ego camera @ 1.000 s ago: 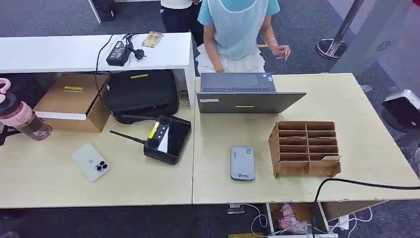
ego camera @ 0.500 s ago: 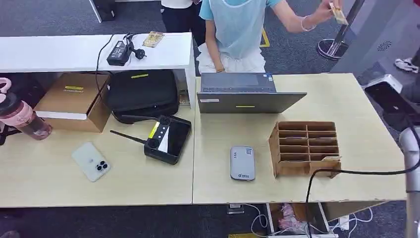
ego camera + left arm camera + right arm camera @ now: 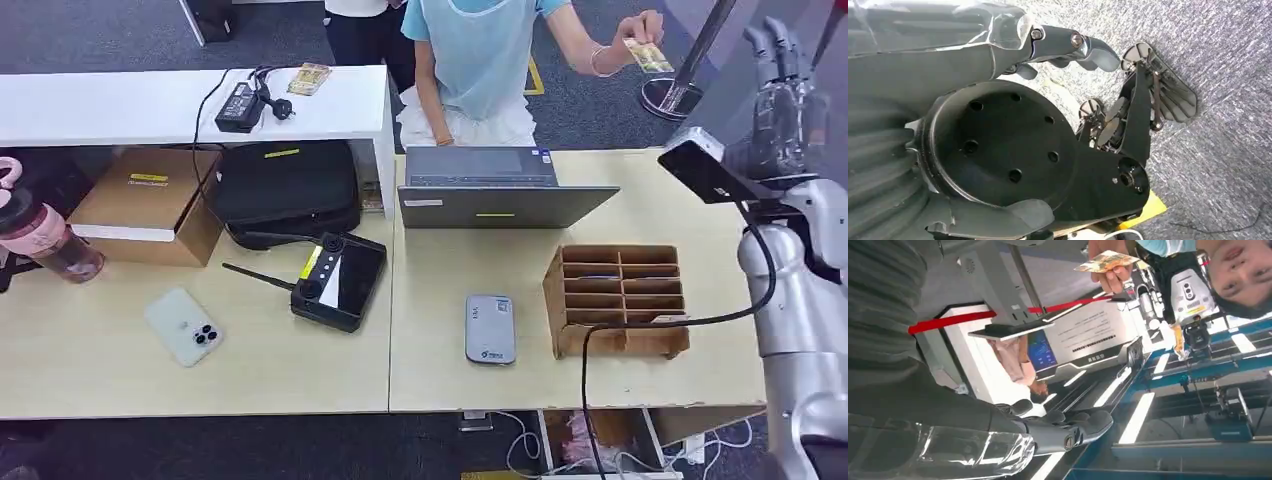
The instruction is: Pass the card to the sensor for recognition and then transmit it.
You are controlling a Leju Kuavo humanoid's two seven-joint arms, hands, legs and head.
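Judged as the opening step: taking over the card (image 3: 648,55), not yet received. Saw it pinched in a person's hand (image 3: 640,28) beyond the far right corner of the table (image 3: 700,215), held out toward the robot's right side. Found it again in the right wrist view (image 3: 1105,261), flat and gripped by the person's fingertips, well apart from the robot's fingers (image 3: 1083,425).

Right hand (image 3: 782,105) stood high beside the table's right edge, fingers pointing up and spread, nothing in them, touching nothing. Near the card, but with a clear gap between them.

Left hand (image 3: 1068,45) hung low over grey carpet, fingers stretched out and apart from the thumb, holding nothing.

Next move, by judgement: would need the right hand brought across to the card, thumb and fingers closed on its free edge, clear of the person's grip. Would call for a light pinch, as a thin card slips or bends easily. After that, would need the card carried down to the sensor (image 3: 489,328), lying flat near the table's front edge, just beside the cardboard rack (image 3: 620,298) and in front of the laptop (image 3: 495,190). Worth keeping the arm's cable (image 3: 640,325) clear of the rack on the way.
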